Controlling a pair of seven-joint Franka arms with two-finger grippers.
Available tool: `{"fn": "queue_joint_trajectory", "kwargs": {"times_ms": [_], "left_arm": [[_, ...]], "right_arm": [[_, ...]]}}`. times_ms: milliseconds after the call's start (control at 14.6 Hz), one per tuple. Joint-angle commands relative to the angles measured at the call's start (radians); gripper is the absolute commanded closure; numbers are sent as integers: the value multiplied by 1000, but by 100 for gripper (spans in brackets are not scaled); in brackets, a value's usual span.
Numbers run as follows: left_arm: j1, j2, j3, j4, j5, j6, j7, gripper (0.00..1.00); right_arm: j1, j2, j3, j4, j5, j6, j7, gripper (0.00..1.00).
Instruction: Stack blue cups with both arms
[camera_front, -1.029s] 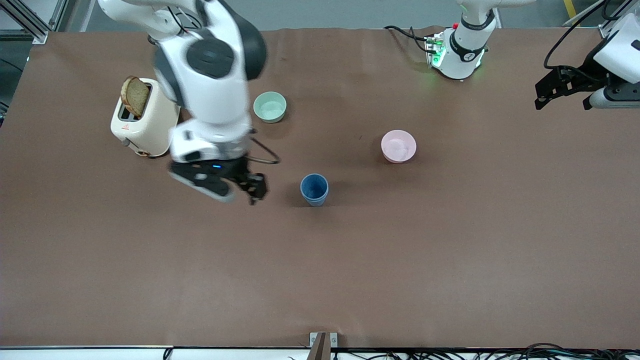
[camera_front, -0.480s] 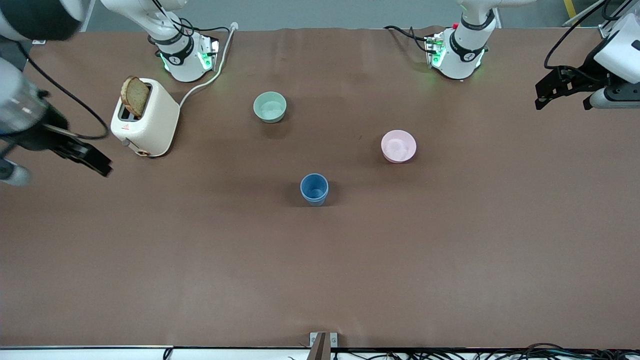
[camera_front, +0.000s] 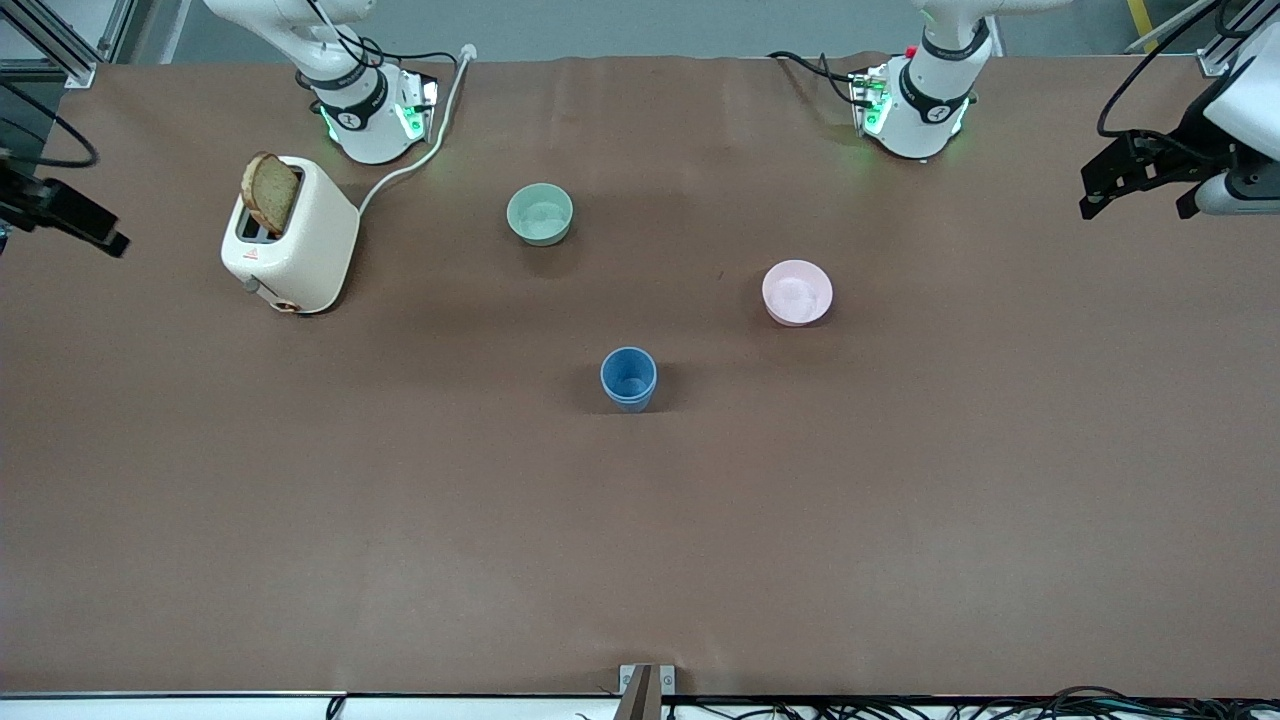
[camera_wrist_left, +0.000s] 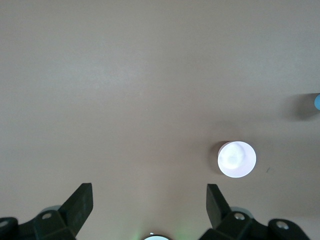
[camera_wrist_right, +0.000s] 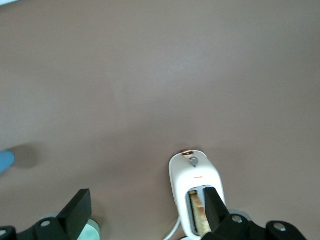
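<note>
Only one upright blue cup (camera_front: 628, 378) shows, mid-table; I cannot tell whether another is nested in it. Its edge also shows in the left wrist view (camera_wrist_left: 317, 102) and the right wrist view (camera_wrist_right: 5, 161). My left gripper (camera_front: 1135, 195) hangs open over the left arm's end of the table, well away from the cup, with nothing between its fingers (camera_wrist_left: 149, 200). My right gripper (camera_front: 85, 222) hangs at the right arm's end, partly out of the front view. It is open and empty (camera_wrist_right: 147, 205), above the toaster.
A cream toaster (camera_front: 290, 235) with a slice of toast (camera_front: 270, 192) stands near the right arm's base. A pale green bowl (camera_front: 540, 213) and a pink bowl (camera_front: 797, 292) sit farther from the front camera than the cup.
The right arm has swung from high above the table, well clear of the blue cup, out to the right arm's end of the table. The left gripper has shifted slightly. The cup has not moved.
</note>
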Motion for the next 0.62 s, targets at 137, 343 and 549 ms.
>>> {"fn": "queue_joint_trajectory", "kwargs": {"times_ms": [137, 343, 549], "left_arm": [[7, 13, -1, 19, -2, -2, 15, 0], [7, 13, -1, 19, -2, -4, 15, 0], [7, 13, -1, 19, -1, -4, 15, 0]], "right_arm": [[-30, -21, -23, -41, 29, 16, -80, 0], [-30, -20, -35, -41, 28, 18, -114, 0], [-32, -18, -37, -41, 25, 22, -134, 0]]}}
